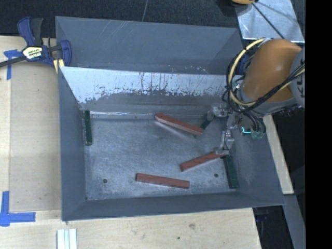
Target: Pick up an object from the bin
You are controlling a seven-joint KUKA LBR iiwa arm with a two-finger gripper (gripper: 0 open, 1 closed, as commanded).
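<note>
Nearest us lies a flat reddish-brown bar [162, 180]; farther right, the gripper [224, 150] sits at one end of a tilted bar [199, 162]; whether its jaws are apart we cannot tell.

The grey metal bin [72, 154] carries on its scuffed floor a reddish-brown back stick [178, 125], a slanting right stick [199, 162], a front stick [162, 180], and a dark green left bar [87, 127] and right bar [231, 174] along its side walls.

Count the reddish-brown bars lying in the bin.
3 reddish-brown bars: one tilted near the back, one at the right, its end by the gripper, one along the front. The arm could hide another.
</note>
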